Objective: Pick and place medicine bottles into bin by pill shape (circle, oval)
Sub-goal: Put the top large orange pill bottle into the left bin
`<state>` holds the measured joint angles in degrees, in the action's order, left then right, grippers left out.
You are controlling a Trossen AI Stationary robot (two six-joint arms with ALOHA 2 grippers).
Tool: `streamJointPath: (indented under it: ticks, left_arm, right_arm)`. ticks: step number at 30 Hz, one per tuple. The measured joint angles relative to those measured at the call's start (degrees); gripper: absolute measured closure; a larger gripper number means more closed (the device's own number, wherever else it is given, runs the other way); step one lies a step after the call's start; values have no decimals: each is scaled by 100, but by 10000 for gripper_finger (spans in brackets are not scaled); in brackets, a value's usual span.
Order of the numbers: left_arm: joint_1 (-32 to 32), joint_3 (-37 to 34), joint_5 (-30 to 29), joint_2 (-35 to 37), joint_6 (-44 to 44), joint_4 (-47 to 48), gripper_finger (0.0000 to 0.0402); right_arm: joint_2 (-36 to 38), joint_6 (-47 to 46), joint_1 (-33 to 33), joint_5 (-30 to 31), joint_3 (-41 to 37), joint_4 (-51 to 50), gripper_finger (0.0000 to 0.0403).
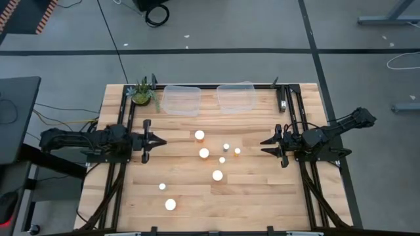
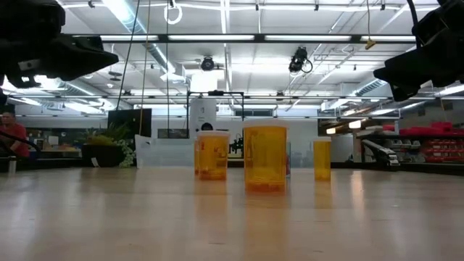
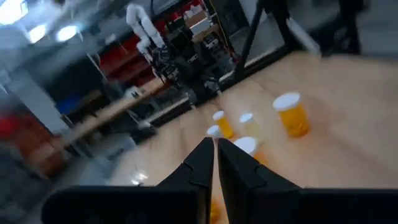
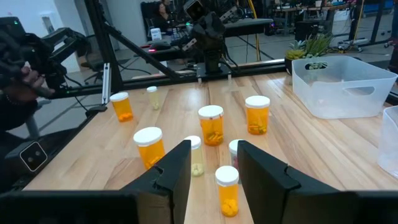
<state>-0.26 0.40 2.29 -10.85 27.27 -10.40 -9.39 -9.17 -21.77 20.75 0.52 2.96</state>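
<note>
Several medicine bottles with white caps stand upright on their bases on the wooden table (image 1: 131, 196). Most cluster mid-table, among them larger ones (image 1: 199, 136), (image 1: 204, 153), (image 1: 217, 175) and small ones (image 1: 226, 147), (image 1: 237, 151). Two more stand toward the near left (image 1: 162, 187), (image 1: 170, 204). The low view shows orange bodies (image 2: 264, 158). My left gripper (image 1: 161, 141) (image 3: 215, 142) hovers shut, left of the cluster, pointing level at it. Right of the cluster my right gripper (image 1: 262, 142) (image 4: 213, 146) hovers open, holding nothing.
Two clear plastic bins (image 1: 181, 99) (image 1: 235, 97) stand side by side at the far edge. A small green potted plant (image 1: 142, 93) sits at the far left corner. Black frame rails run along both table sides. Bare wood lies at the near right.
</note>
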Motion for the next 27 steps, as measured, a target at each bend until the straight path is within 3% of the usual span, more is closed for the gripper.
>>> streamJointPath:
  ticks: [5,8,10,14,17,23,27]
  left_arm:
    - [1,2,10,0,-2858,-67,364]
    - [1,0,8,0,-3794,-86,367]
    - [3,0,0,-2,-3988,-347,373]
    - [9,1,-134,-1,-3568,-1622,382]
    - [9,2,-757,-46,-3706,-2378,385]
    - [9,251,-1699,-691,-3752,-2347,380]
    - [9,694,-1771,-1543,-3869,-2348,378]
  right_arm:
    - [-1,0,-1,0,-1,3,265]
    - [0,0,0,0,-1,3,265]
    - [0,0,-1,0,-1,5,265]
    - [1,0,0,0,-1,5,265]
    - [0,0,-1,0,-1,7,265]
    - [1,0,2,0,-1,8,265]
    - [1,0,0,0,-1,9,265]
